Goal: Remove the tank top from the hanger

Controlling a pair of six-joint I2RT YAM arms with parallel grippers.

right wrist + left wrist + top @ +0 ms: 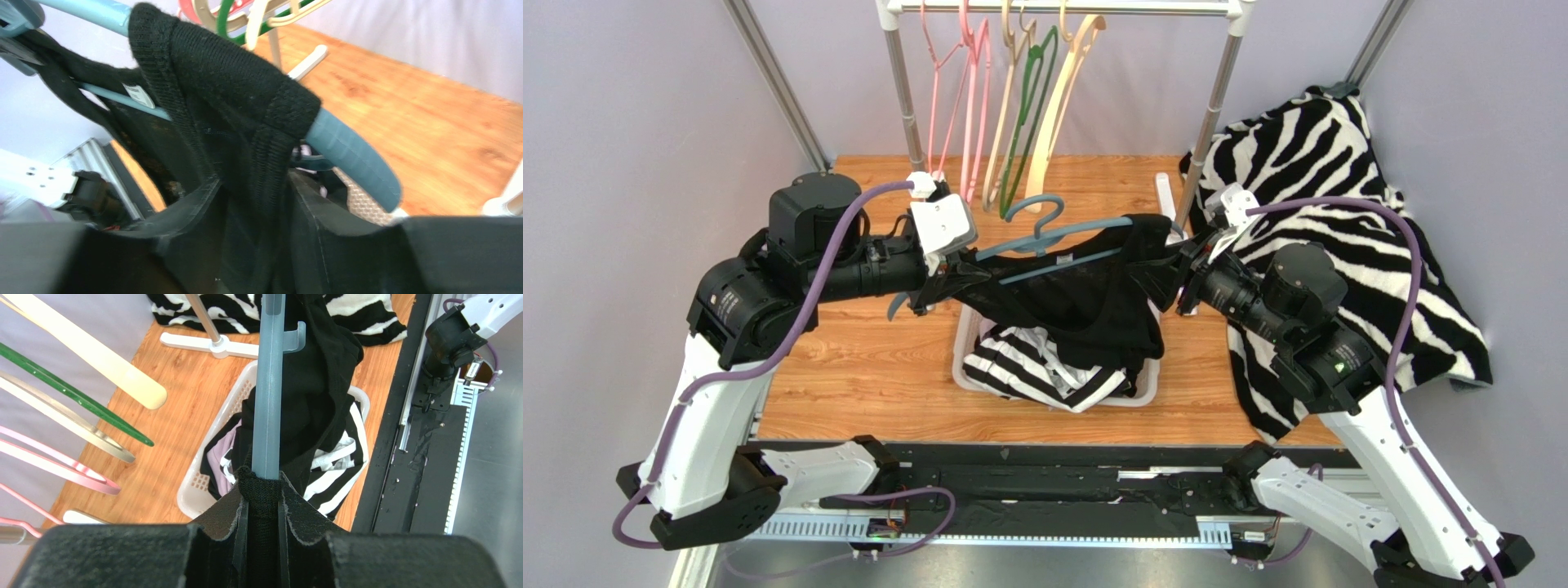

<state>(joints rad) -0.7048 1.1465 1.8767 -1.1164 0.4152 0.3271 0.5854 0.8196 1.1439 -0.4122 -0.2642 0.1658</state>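
Right wrist shows the right gripper (255, 208) closing on the top's strap over the hanger (353, 156) tip. Left gripper (263, 533) clamps the hanger's other end, above the basket (1149, 390). Next, I judge: slide that strap off the tip.

A wooden table (854, 368) bears basket (961, 353), rack (903, 86), zebra cloth (1320, 159).

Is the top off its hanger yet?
Not yet. Done: the left gripper is clamped on one end of the blue plastic hanger, held over the white plastic basket. In hand: the right gripper is closing on a strap of the black tank top at the other end. Left: pull both straps off the hanger.
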